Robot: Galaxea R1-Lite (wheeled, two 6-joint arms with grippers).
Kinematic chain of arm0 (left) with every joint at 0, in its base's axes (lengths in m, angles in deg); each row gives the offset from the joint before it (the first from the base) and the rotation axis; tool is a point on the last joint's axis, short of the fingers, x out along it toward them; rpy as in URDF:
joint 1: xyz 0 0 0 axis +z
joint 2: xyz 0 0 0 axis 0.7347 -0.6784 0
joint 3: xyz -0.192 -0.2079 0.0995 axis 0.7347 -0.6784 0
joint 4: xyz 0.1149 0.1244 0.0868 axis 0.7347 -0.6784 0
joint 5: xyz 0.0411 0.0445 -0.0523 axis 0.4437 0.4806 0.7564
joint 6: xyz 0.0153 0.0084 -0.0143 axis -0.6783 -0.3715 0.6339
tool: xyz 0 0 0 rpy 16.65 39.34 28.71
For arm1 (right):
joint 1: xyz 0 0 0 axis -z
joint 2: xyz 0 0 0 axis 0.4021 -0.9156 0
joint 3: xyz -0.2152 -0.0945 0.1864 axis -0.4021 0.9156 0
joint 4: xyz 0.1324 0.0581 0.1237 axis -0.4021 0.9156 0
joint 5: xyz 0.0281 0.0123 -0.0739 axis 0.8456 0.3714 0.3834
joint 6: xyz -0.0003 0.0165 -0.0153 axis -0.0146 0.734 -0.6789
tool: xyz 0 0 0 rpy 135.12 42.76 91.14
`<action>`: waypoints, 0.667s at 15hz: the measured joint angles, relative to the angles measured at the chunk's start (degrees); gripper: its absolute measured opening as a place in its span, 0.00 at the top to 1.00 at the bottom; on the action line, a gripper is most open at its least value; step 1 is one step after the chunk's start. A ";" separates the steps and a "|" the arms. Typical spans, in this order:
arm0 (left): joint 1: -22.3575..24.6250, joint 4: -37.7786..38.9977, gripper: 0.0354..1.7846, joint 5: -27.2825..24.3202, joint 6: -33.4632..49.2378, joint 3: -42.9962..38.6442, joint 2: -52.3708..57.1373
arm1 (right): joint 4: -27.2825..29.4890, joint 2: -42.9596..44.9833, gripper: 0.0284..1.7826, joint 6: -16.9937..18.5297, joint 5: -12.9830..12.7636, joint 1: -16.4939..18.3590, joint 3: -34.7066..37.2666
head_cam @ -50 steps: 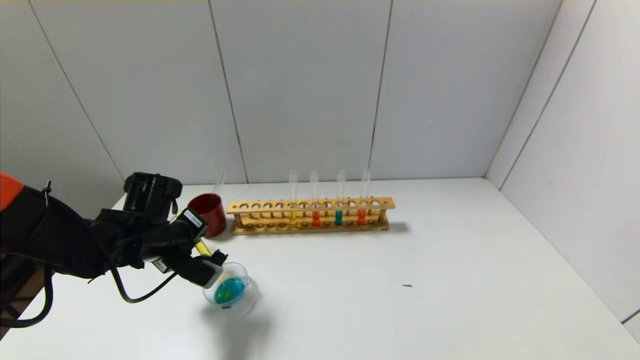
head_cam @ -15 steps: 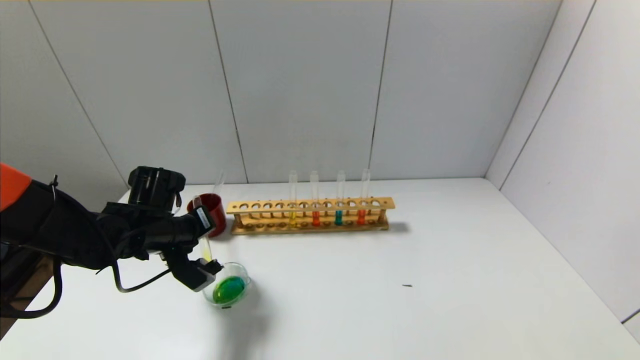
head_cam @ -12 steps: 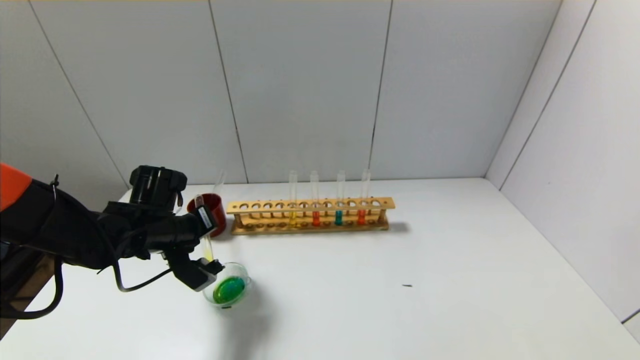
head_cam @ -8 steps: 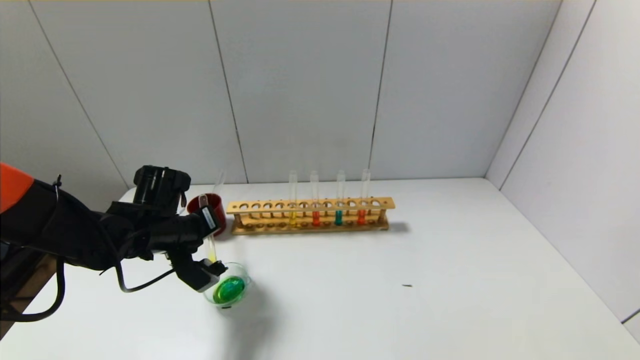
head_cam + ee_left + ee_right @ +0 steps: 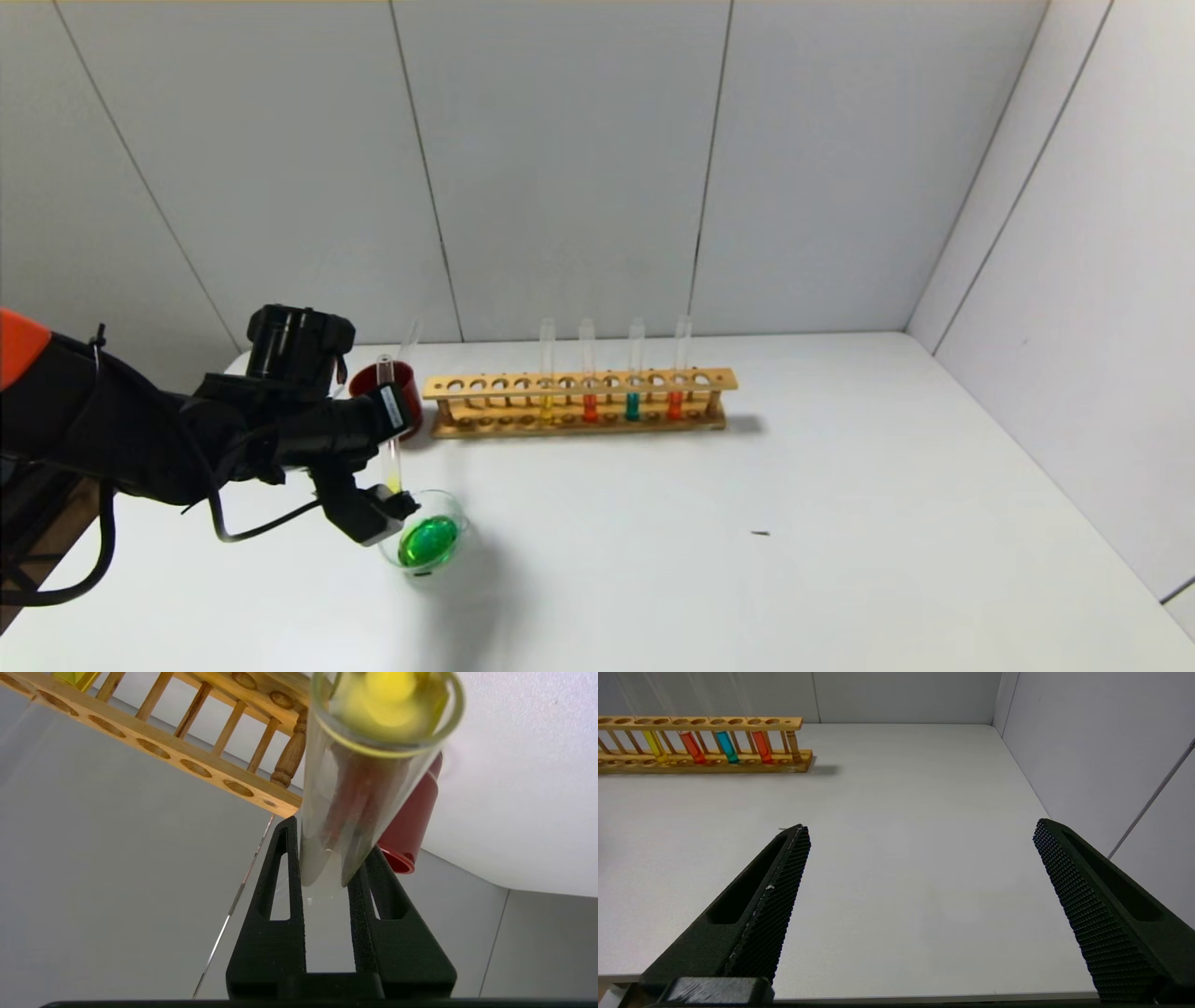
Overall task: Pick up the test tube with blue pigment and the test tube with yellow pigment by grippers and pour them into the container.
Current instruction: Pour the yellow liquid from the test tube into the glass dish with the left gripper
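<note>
My left gripper is shut on the test tube with yellow pigment, held nearly upside down, mouth down, just left of and above the container. Only a little yellow liquid sits at the tube's mouth. The container is a clear glass dish holding green liquid. In the left wrist view the tube sits clamped between the black fingers. A second yellow tube and a test tube with blue pigment stand in the wooden rack. My right gripper is open and empty over bare table.
A dark red cup stands just behind my left gripper, with an empty clear tube leaning in it. Two orange-red tubes also stand in the rack. A small dark speck lies on the white table. Walls close the back and right.
My left gripper has tipped the yellow tube further, from a pouring tilt to nearly upside down. The liquid in the dish has gone from blue to green.
</note>
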 joint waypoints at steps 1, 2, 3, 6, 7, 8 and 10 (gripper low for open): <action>0.01 0.00 0.84 0.00 -0.46 0.00 0.16 | 0.00 0.00 0.02 -0.02 0.02 0.00 0.00; -0.02 0.00 0.84 0.00 -0.61 0.00 0.27 | 0.00 0.00 0.02 -0.02 0.02 0.02 0.00; -0.05 0.00 0.84 -0.01 -0.66 0.00 0.35 | 0.00 0.00 0.02 -0.02 0.00 0.02 0.00; -0.10 -0.02 0.84 0.09 -0.90 -0.05 0.49 | 0.00 0.00 0.02 0.00 0.00 0.05 0.00; -0.16 0.00 0.84 0.07 -1.27 -0.05 0.52 | 0.00 0.00 0.02 -0.02 0.02 0.05 0.00; -0.22 -0.02 0.84 0.09 -1.40 -0.05 0.55 | 0.00 0.00 0.02 -0.02 0.00 0.05 0.00; -0.33 -0.02 0.84 0.16 -1.38 -0.07 0.55 | 0.00 0.00 0.02 0.00 0.00 0.05 0.00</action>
